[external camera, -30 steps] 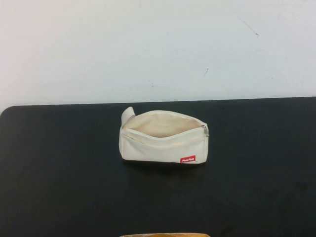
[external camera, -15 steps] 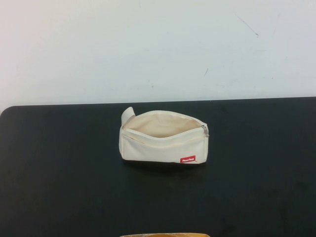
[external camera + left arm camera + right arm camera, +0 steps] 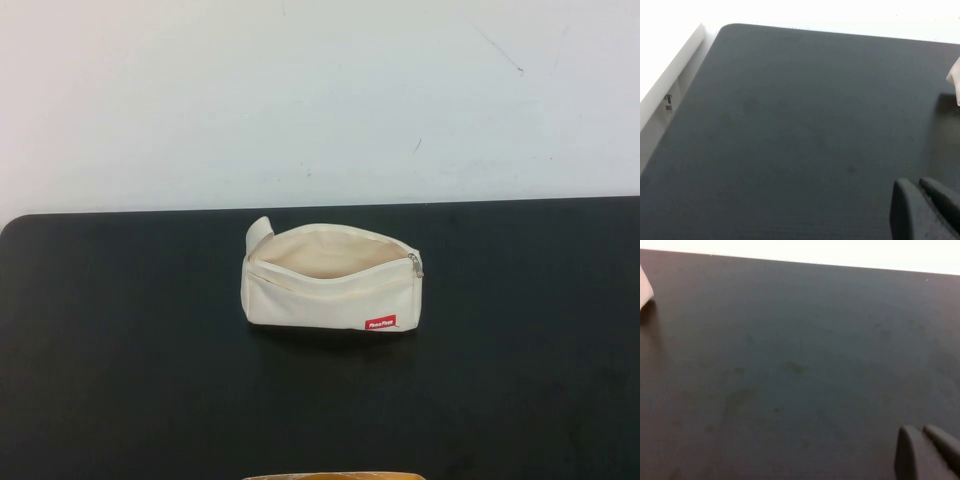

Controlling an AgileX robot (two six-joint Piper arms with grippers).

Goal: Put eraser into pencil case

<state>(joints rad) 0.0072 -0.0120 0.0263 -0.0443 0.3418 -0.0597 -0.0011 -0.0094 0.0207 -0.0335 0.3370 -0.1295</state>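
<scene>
A black table (image 3: 120, 380) with a matte top fills the lower half of the high view, and its back corner at the left of the frame is rounded. Behind it a white wall (image 3: 320, 100) takes the upper half, with some small dark marks and one thin scratch (image 3: 500, 50) in the upper right. The light is soft and even, and at the bottom edge in the middle a thin yellow-brown strip (image 3: 335, 476) shows.

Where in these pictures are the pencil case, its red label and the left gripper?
pencil case (image 3: 330, 285): high view, front fabric wall.
red label (image 3: 380, 323): high view, label's middle.
left gripper (image 3: 921, 192): left wrist view, where the two dark fingertips meet.
</scene>
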